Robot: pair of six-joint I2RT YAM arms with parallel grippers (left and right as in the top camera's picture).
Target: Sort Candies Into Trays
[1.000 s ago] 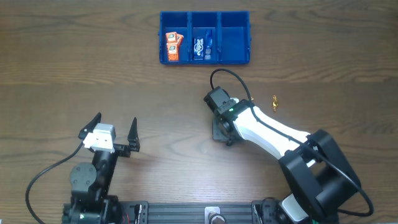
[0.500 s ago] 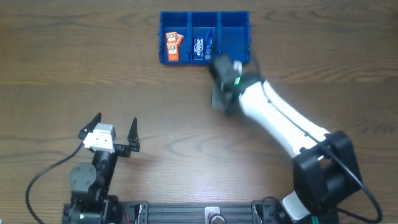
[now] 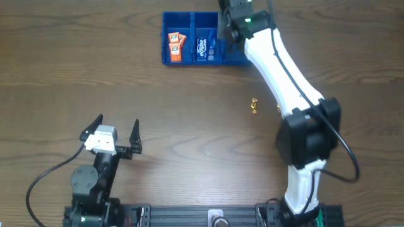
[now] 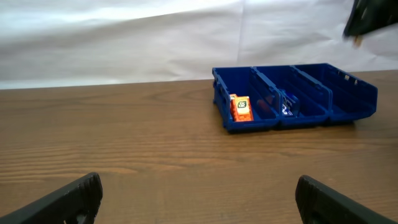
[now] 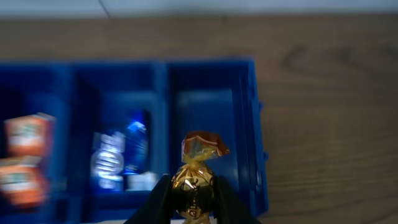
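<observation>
The right gripper [image 5: 193,194] is pinching a gold-wrapped candy [image 5: 198,167] over the right compartment of the blue tray [image 5: 250,130]. Meanwhile the left gripper [image 3: 117,123] sits wide open, well apart from it.

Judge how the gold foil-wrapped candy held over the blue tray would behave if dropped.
The gold foil-wrapped round candy looks small between the jaws of the right gripper, so probably light. Its rounded body may roll on landing in the blue plastic compartment tray. The crinkled foil twist likely dents easily.
</observation>
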